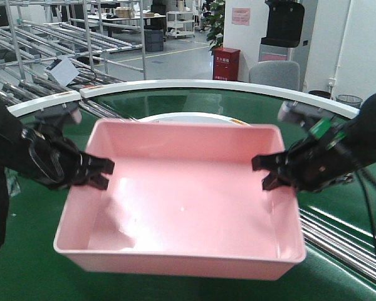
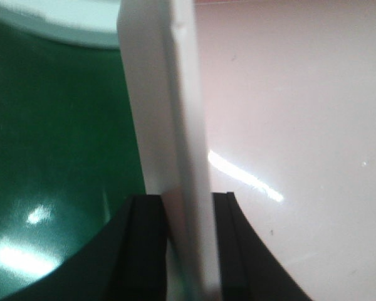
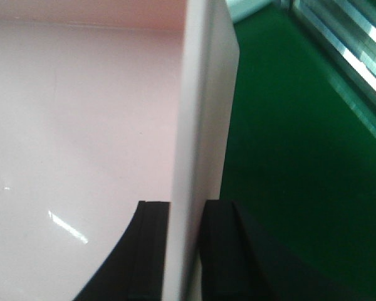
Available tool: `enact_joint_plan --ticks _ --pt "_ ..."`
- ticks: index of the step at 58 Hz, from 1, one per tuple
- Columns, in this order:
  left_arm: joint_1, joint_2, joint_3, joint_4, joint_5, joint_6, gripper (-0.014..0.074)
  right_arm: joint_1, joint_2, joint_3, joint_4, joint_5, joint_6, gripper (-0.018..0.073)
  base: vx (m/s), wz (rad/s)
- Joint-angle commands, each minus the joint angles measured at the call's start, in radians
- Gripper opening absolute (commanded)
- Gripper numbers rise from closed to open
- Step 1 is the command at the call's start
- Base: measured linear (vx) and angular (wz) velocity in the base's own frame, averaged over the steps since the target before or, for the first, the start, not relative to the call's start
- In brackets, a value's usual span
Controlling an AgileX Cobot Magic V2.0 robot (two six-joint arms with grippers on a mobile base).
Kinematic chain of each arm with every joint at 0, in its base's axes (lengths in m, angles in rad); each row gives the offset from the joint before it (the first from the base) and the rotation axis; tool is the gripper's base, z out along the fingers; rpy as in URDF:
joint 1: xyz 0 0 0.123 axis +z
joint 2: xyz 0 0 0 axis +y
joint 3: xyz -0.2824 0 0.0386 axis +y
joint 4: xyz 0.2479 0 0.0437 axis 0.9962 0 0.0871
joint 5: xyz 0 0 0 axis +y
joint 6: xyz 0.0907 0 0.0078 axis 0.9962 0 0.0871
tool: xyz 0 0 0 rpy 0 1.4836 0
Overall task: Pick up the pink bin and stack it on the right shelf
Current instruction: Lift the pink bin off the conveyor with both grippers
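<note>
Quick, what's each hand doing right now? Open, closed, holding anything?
Left hand: closed on the left wall of the pink bin.
Right hand: closed on the bin's right wall.

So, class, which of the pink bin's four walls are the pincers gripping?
The side walls of the pink bin: left pincer clamps its left wall, right pincer its right; near and far walls are free.

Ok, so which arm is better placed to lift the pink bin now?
Neither alone. The left gripper clamps the pink bin on its left wall and the right gripper on its right wall, roughly opposite each other, so probably lift with both together.
</note>
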Motion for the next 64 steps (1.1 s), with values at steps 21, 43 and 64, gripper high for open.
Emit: enact_joint_plan --ticks 21,43,64 --pt "-0.092 -0.341 0.223 -0.101 -0.217 -0.03 -0.0008 0.0 -0.209 -0.026 0.031 -0.024 -0.015 -0.0009 0.0 0.0" --pt "-0.092 -0.366 0.239 -0.092 -0.213 -0.028 -0.0008 -0.001 -0.21 0.043 0.032 -0.029 -0.017 -0.0008 0.0 0.0" --pt "-0.092 -0.366 0.239 -0.092 -0.213 -0.028 -0.0008 -0.001 -0.21 0.043 0.032 -0.029 -0.017 -0.0008 0.0 0.0"
